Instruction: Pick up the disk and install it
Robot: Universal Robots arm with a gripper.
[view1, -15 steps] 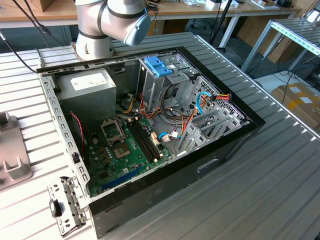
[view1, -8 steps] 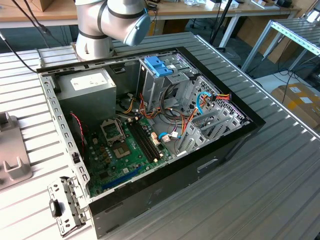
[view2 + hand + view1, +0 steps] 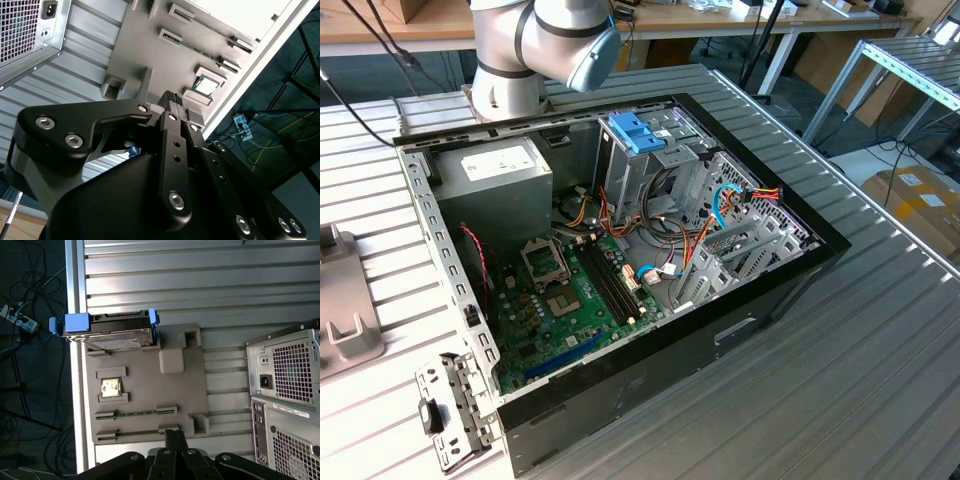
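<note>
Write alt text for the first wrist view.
The disk, dark in a blue carrier, rests at one end of a grey holder tray on the slatted table, apart from the tool, which hangs empty and shut. A computer case stands beside the tray.

Robotics workshop: opened black computer case [image 3: 650, 375] on a ribbed grey metal table [image 3: 840, 380]; grey fixture plate [image 3: 150, 405] beyond the claw [image 3: 174, 435]; wooden workbenches [image 3: 425, 22], floor cables [image 3: 255, 150].
</note>
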